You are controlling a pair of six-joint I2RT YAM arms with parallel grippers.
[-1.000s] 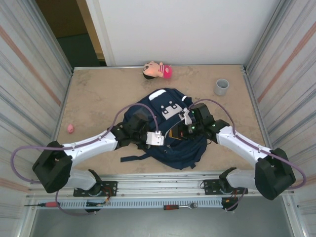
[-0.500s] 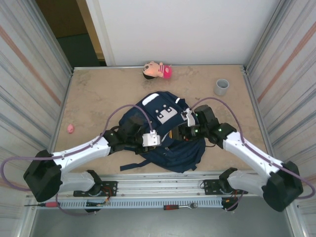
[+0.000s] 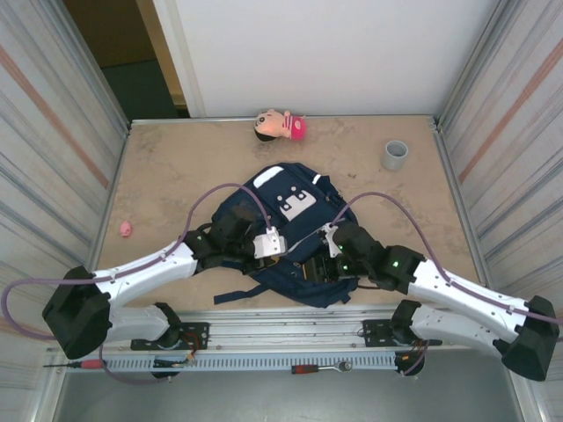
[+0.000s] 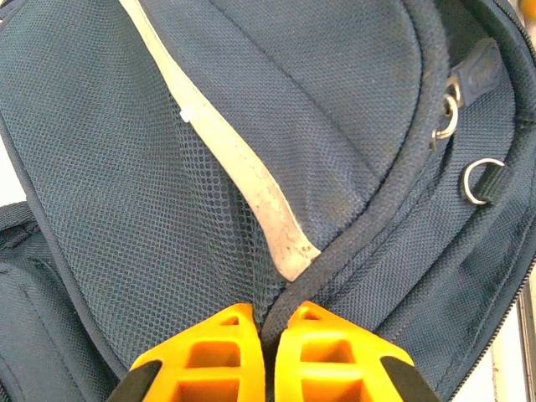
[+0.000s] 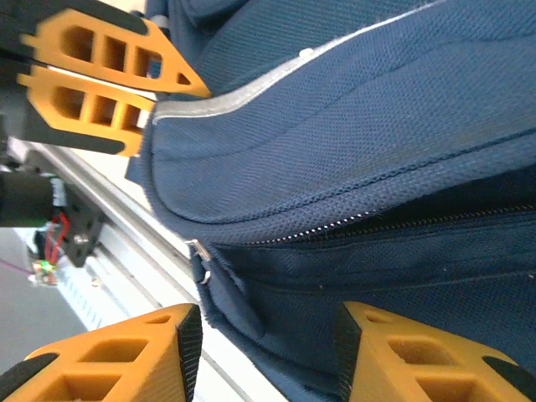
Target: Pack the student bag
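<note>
Since the earlier frame the right arm has swung down from beside the white patch [image 3: 296,205] toward the near right part of the student bag [image 3: 299,183], and its fingers have come apart. The left arm has moved only a little, and the bag has shifted a little under it. The navy bag lies flat in the middle of the table, its top pointing away from the arm bases, with dark straps trailing at its near left edge. The left gripper [image 4: 270,322] is pressed together, pinching a fold of the bag's fabric where a piped seam and a mesh panel meet, just below a pale reflective stripe [image 4: 243,167]. Two metal rings [image 4: 477,180] sit on the fabric to the right of that seam. The right gripper [image 5: 268,335] is spread wide with nothing gripped between its orange fingers. It hovers over the bag's edge near an open zipper with a small metal pull [image 5: 199,255]; whether it touches the fabric I cannot tell. At the far edge of the table lies a doll with dark hair and pink clothes [image 3: 281,126]. A grey cup [image 3: 395,155] stands near the far right corner, and a small pink object [image 3: 127,229] lies by the left wall, all well apart from the bag.
</note>
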